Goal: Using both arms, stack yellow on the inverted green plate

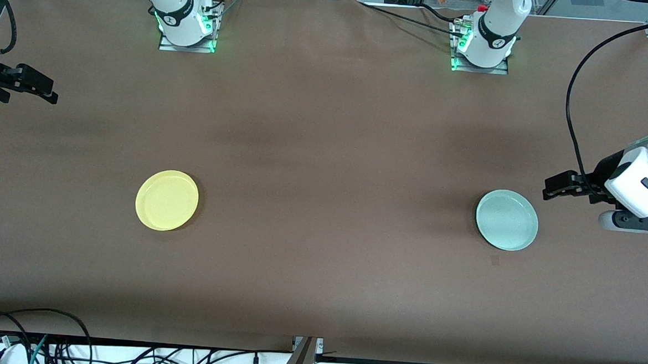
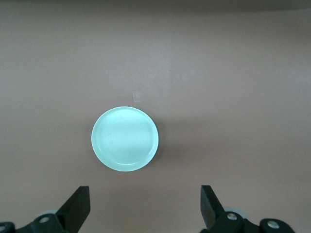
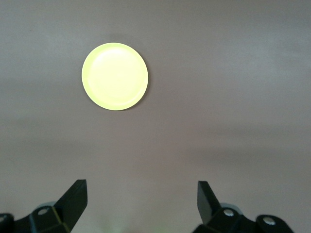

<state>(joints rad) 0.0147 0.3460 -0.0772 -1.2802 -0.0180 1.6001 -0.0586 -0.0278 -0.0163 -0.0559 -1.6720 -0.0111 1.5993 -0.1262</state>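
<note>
**Both plates untouched, arms waiting at the table ends**

Nearest the front camera, the yellow (image 1: 166,200) plate and the green plate (image 1: 507,220) are lying level with each other and well apart on the brown table (image 1: 326,149), yellow toward the right arm's end, green toward the left arm's. I'm judging the task not yet begun: the green plate is sitting rim-up and needs flipping first.

From green, the left gripper (image 1: 558,186) is hanging at about two o'clock; from yellow, the right gripper (image 1: 43,91) at about ten.

Only the wrist views are showing me both claws spread wide, empty, and green's concentric rings (image 2: 125,139).
</note>
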